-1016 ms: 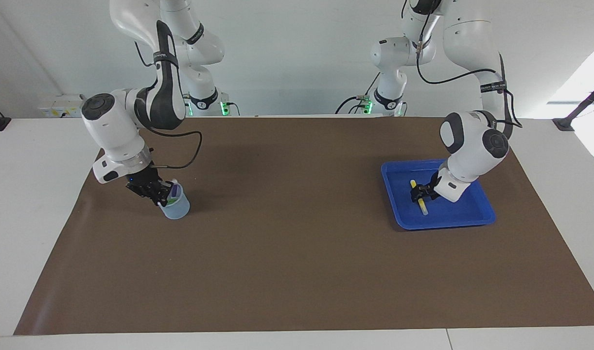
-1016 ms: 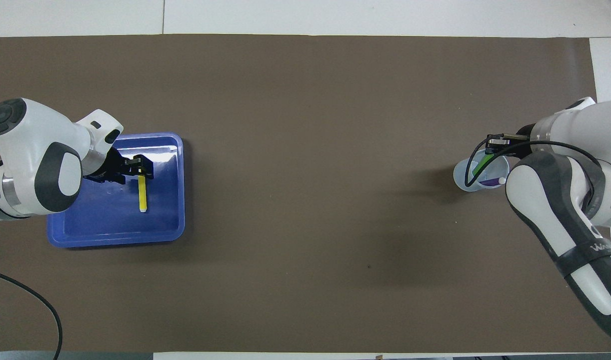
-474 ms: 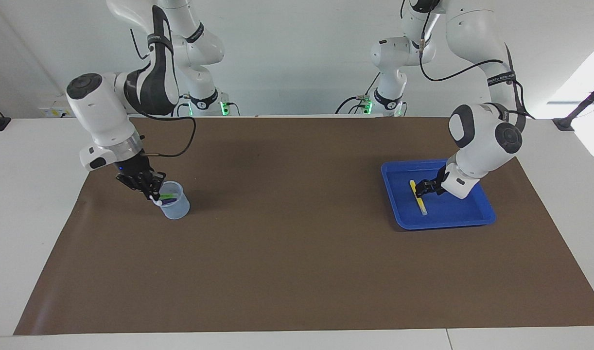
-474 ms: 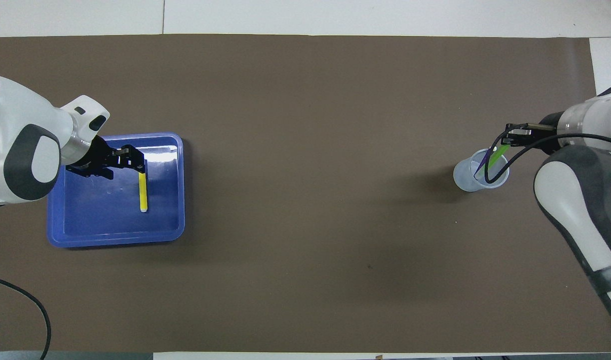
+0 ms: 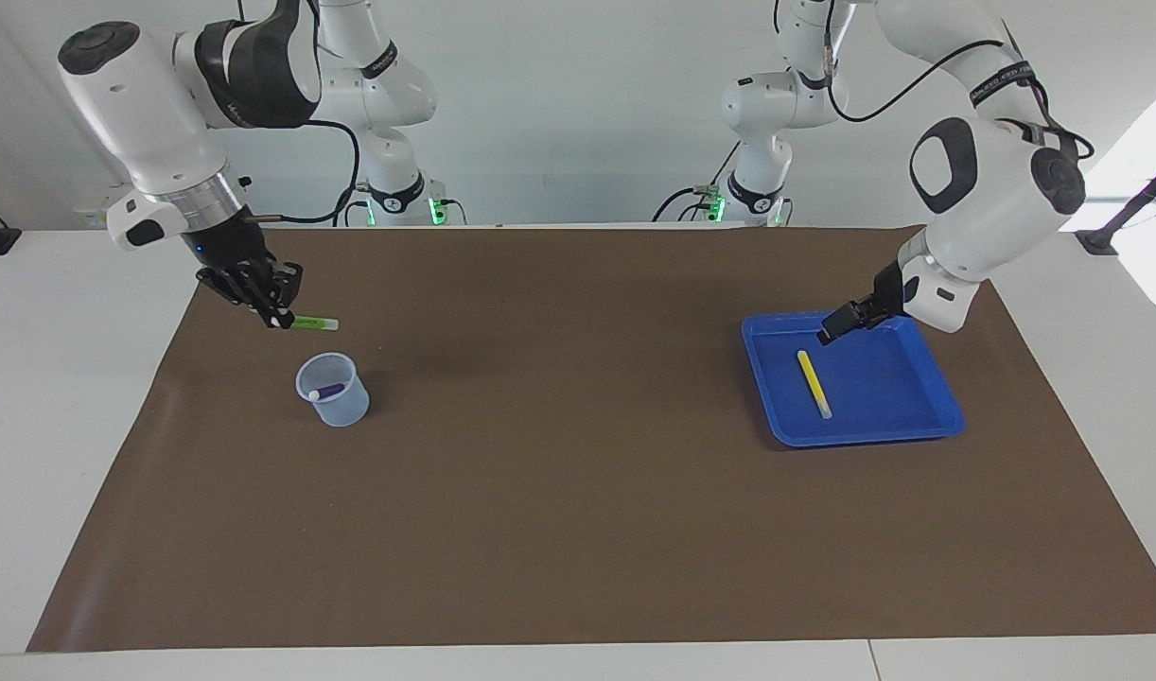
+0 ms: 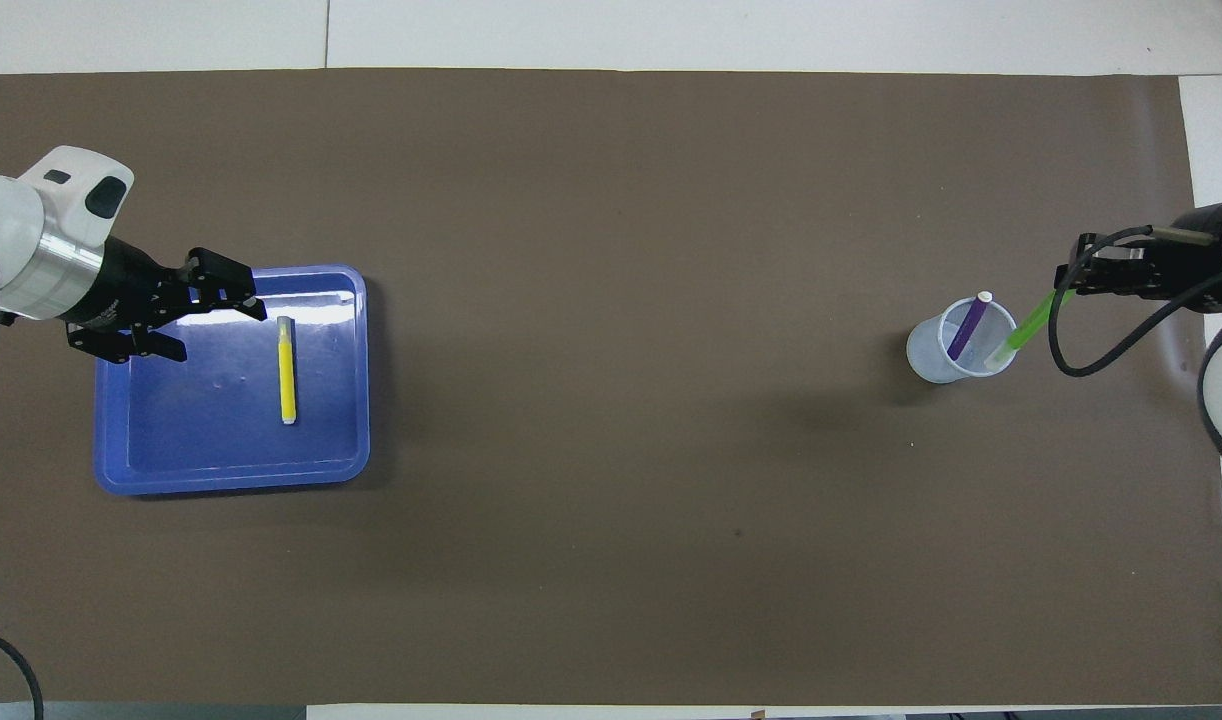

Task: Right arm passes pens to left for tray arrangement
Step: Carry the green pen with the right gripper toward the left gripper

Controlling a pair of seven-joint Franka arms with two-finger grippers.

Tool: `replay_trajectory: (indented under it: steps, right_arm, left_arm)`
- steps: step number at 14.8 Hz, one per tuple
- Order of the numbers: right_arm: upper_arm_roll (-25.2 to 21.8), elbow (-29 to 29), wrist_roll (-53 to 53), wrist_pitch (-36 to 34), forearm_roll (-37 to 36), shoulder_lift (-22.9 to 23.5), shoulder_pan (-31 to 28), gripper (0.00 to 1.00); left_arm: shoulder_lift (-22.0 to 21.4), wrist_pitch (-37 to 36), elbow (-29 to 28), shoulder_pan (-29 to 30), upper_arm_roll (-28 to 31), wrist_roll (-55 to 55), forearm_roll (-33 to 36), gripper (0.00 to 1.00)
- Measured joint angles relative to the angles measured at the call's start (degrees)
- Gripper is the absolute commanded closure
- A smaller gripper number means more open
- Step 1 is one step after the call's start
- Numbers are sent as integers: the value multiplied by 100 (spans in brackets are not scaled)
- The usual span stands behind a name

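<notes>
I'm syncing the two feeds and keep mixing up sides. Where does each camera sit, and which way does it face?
Facing view: high across the table, looking at the robots; both arms show down to their bases, the right pincer holding the green pen above the cup, the left pincer over the tray.
Overhead view: above the robots' end, looking steeply down; only wrists and pincers enter from the sides.
Shared: tray, yellow pen, cup with purple pen, mirrored half a turn.
</notes>
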Motion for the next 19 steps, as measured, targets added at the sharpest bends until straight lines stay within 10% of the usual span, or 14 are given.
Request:
replay_trajectory:
  steps: [8,19]
  right_arm:
    - [1208,58,3219,640,1510,265,65,100]
    - [2820,1088,6212,1678,2342,1145,91,100]
  left_arm:
    - [-988,-156,4,-322,-185,-3540,-559,0]
    - [-1211,909,78,-379,-1490,-9863,-311,0]
